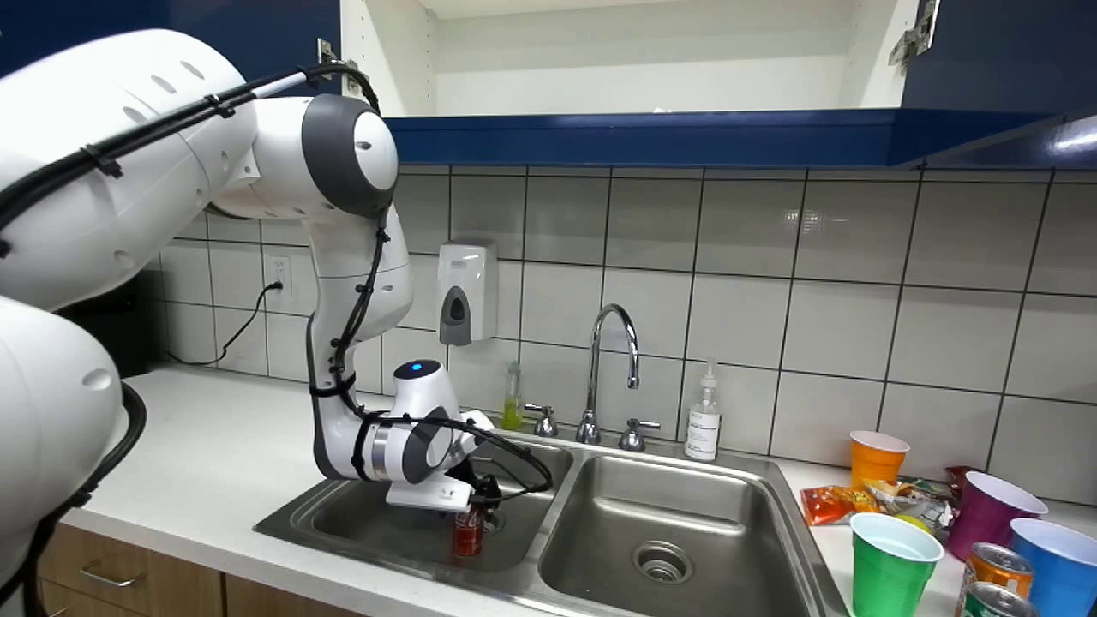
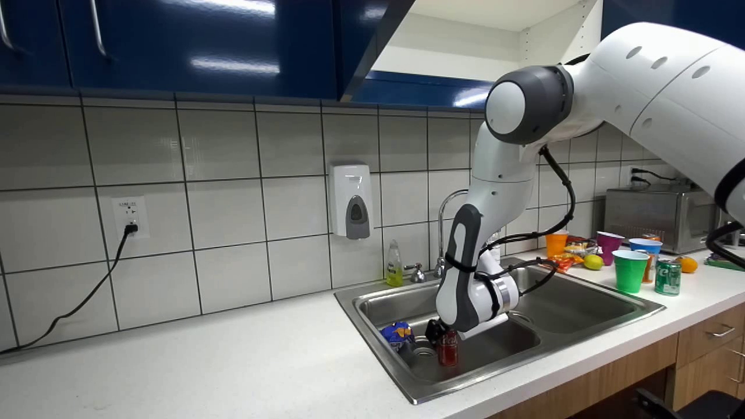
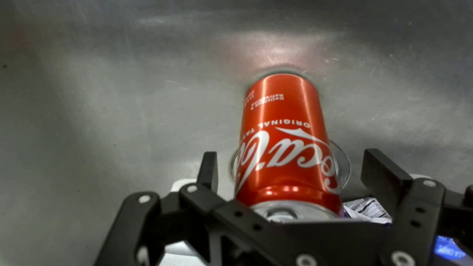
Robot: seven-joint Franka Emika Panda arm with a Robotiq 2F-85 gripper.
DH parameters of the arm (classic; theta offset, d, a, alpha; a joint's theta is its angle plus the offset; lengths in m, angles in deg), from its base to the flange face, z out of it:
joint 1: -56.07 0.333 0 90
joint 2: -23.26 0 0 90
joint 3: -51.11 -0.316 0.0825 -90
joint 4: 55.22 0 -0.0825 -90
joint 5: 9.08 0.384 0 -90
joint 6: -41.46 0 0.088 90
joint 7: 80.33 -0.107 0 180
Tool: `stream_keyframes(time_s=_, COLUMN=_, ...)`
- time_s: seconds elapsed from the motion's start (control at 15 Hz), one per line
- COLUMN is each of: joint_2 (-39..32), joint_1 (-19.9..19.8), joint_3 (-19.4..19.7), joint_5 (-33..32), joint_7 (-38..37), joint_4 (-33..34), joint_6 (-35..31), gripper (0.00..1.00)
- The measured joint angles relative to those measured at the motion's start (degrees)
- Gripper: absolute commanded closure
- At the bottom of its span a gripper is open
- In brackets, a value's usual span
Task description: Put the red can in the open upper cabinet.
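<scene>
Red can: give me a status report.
Fingers open, not gripping. Red can upright in the sink. Blue packet close by, possible snag.

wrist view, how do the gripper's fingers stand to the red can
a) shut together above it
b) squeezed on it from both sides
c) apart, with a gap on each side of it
c: the gripper is open, and the sink shows through between the red can and the fingers on either side.
</scene>
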Motion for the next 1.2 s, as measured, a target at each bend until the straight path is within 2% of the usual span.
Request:
stream_keyframes(time_s=1.0, joint_2=-1.35, joint_1=0.23, joint_3=0.0, joint_5=0.06, joint_7=-0.54, joint_4=1.34, joint_6=-0.04, gripper=0.0)
stream_keyframes(time_s=1.07, joint_2=-1.43, joint_1=0.25, joint_3=0.0, joint_5=0.07, joint_7=-0.55, joint_4=1.41, joint_6=-0.06, gripper=0.06)
stream_keyframes(time_s=1.13, joint_2=-1.47, joint_1=0.27, joint_3=0.0, joint_5=0.09, joint_7=-0.57, joint_4=1.46, joint_6=-0.07, gripper=0.26)
stream_keyframes(time_s=1.2, joint_2=-1.48, joint_1=0.29, joint_3=0.0, joint_5=0.13, joint_7=-0.58, joint_4=1.5, joint_6=-0.08, gripper=0.3)
